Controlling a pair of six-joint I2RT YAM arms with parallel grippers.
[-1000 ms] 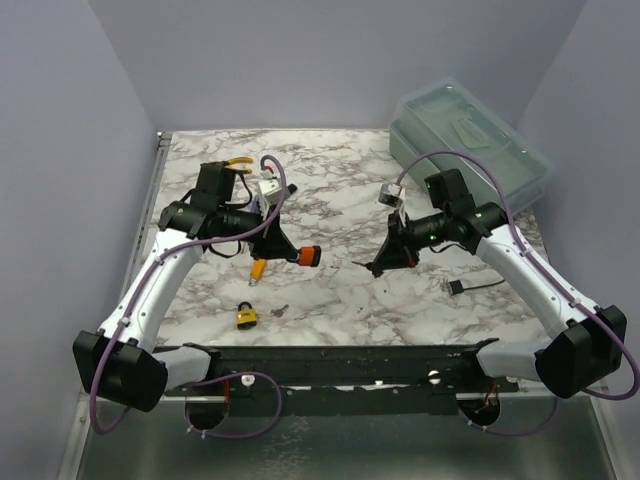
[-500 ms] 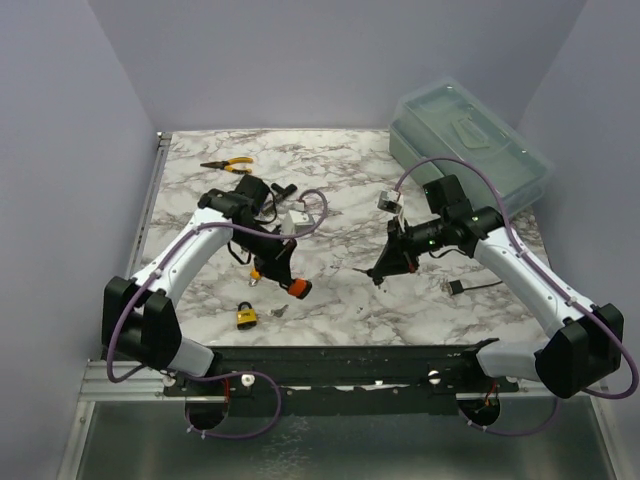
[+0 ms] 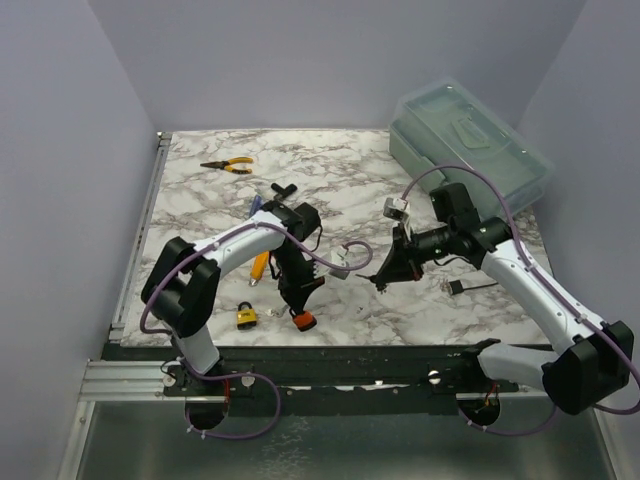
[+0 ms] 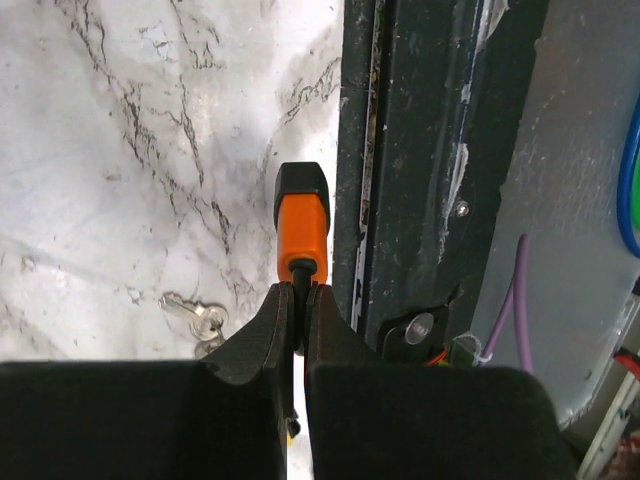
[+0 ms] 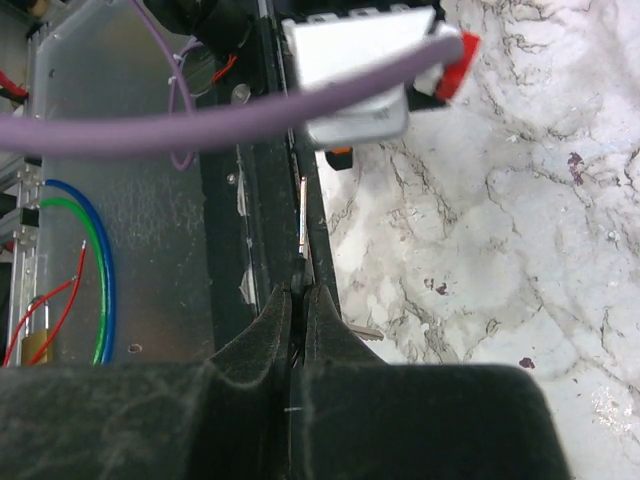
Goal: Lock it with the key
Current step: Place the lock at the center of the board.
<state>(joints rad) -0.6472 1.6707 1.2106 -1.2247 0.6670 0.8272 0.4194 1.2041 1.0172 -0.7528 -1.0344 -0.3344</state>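
The padlock (image 3: 245, 317) lies on the counter (image 3: 330, 180) close to its near edge. The key (image 4: 195, 318) rests flat just right of it, between the padlock and the left end effector (image 3: 297, 300). That makes the left arm by far the nearer one. In the left wrist view the key lies off to one side of the fingers, its long axis slanting across their line rather than along it. This end effector is pinching the shackle of another, orange padlock (image 4: 301, 215), so it looks occupied. Its arm is folded tight, wrist pointing down toward the near edge. The right end effector (image 3: 383, 278) is pressed together, angled down over mid-counter, well right of the padlock.
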